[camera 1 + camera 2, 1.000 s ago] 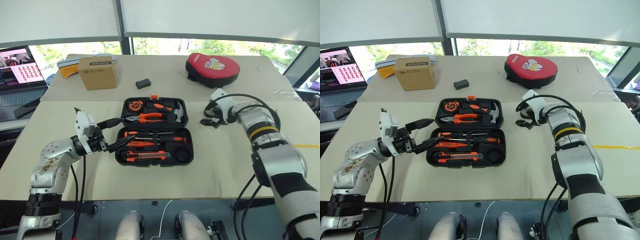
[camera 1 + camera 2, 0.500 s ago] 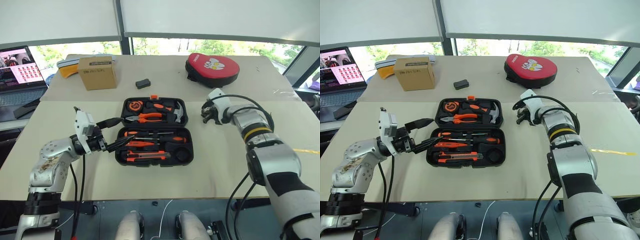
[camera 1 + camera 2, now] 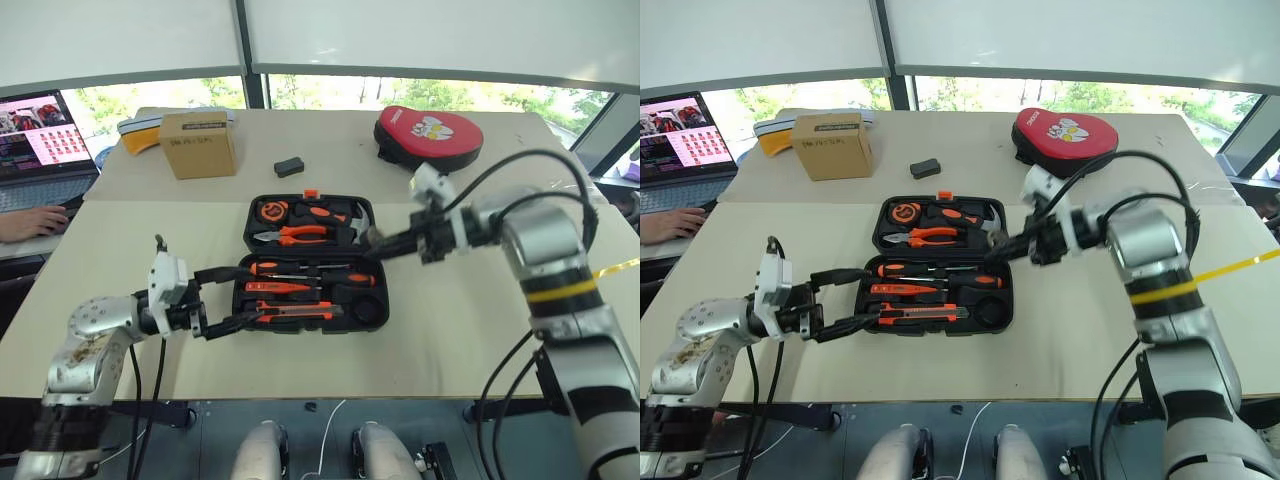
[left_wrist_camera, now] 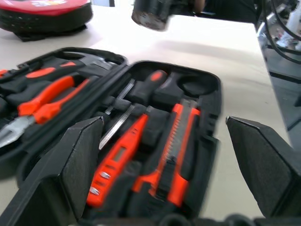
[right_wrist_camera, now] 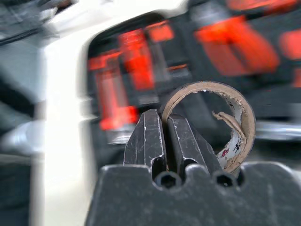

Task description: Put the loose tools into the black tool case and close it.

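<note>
Case (image 3: 300,329) lies open at the middle of the counter (image 3: 470,330), its long side running left to right and its lid half on the far side. The screwdrivers (image 3: 350,279) and knife (image 3: 300,311) sit in slots in the near half. The right gripper (image 5: 162,120) hangs over the case's right edge, pointing left and down. Its fingers are pressed together, and the tape roll (image 5: 207,86) appears to be pinched by its wall between them. A round recess (image 3: 365,311) at the near right corner of the case looks free and is probably meant for the roll. It lies just below the right gripper and a little towards the robot, so the right arm is the nearer one. The left gripper (image 3: 250,294) hovers at the case's left end, fingers spread wide and holding nothing. The lid is not yet closed.
</note>
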